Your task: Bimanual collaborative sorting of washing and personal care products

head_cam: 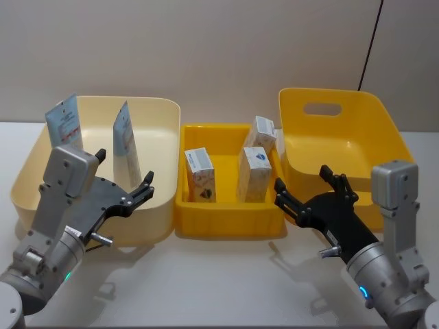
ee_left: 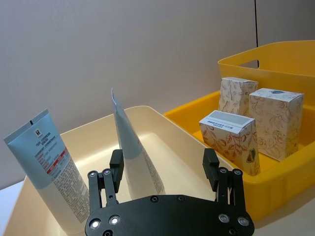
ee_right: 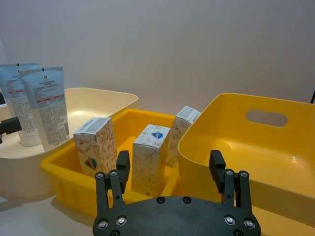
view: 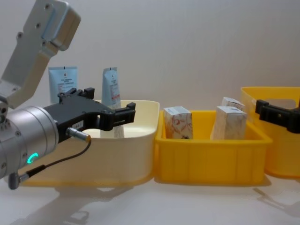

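Observation:
Two light-blue squeeze tubes (head_cam: 65, 123) (head_cam: 125, 140) stand upright in the cream bin (head_cam: 154, 216) on the left. Three white floral cartons (head_cam: 200, 175) (head_cam: 254, 173) (head_cam: 263, 131) stand in the small yellow tray (head_cam: 230, 225) in the middle. My left gripper (head_cam: 125, 168) hovers open over the cream bin's front part, just before the nearer tube (ee_left: 130, 142), holding nothing. My right gripper (head_cam: 300, 178) is open and empty too, in front of the gap between the tray and the big yellow bin (head_cam: 329, 147). From the right wrist, the cartons (ee_right: 150, 155) stand just beyond that gripper's fingers (ee_right: 123, 164).
The big yellow bin with a handle slot (head_cam: 322, 108) holds nothing. All three containers stand side by side, nearly touching, on a white table (head_cam: 226, 281). A plain wall rises right behind them. Open tabletop lies in front of the containers, between my two arms.

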Robot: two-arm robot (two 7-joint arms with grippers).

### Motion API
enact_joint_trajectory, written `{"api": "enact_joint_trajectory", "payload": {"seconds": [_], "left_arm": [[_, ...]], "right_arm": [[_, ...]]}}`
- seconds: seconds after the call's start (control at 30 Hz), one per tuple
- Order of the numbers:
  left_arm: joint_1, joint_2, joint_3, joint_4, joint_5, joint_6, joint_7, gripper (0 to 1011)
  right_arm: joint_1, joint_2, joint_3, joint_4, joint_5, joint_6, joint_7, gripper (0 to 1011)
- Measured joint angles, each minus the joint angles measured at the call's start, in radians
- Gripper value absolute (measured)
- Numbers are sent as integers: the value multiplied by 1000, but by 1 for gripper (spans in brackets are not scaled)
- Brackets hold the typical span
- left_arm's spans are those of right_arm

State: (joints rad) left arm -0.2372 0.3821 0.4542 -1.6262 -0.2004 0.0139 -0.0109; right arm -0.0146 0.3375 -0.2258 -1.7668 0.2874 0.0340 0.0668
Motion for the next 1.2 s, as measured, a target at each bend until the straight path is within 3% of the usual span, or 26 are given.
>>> {"api": "enact_joint_trajectory", "payload": {"seconds": [1.2], "left_arm": [[0, 0, 0, 0, 0, 0, 0, 1003]], "right_arm": [[3, -2, -3, -2, -3, 8, 0, 1001]]}}
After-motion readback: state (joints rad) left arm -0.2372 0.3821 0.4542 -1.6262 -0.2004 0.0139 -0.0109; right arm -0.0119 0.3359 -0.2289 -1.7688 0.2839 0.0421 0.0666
